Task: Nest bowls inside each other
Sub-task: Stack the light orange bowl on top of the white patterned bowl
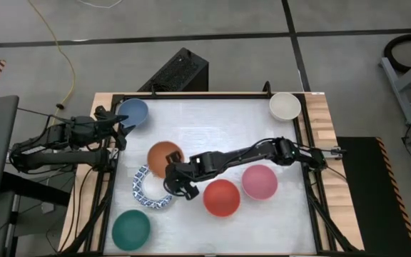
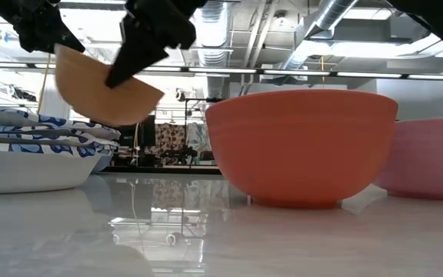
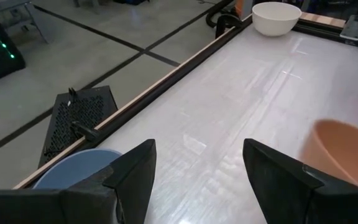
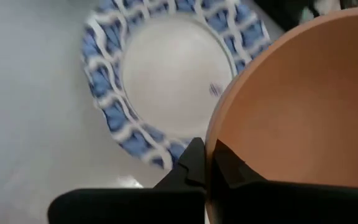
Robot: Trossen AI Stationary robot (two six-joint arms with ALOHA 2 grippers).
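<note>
Near the middle left of the high frame I see my right end effector (image 1: pixel 179 180) clamped on the rim of the orange bowl (image 1: pixel 164 158), lifted and tilted above the blue-patterned bowls (image 1: pixel 148 193), which are stacked. I cannot count this stack. Red bowl (image 1: pixel 222 198), pink bowl (image 1: pixel 260 181), green bowl (image 1: pixel 131 230) and cream bowl (image 1: pixel 285 106) hold nothing. My left end effector (image 1: pixel 117 126), fingers apart, waits beside the blue bowl (image 1: pixel 135 111).

Desk (image 1: pixel 212 121) centre/top is open btwn blue bowl (image 1: pixel 133 112) and cream bowl (image 1: pixel 285 106). Lower half crowded: red bowl (image 1: pixel 222 198) sits close to pink bowl (image 1: pixel 260 181); right arm (image 1: pixel 248 155) spans above them.
</note>
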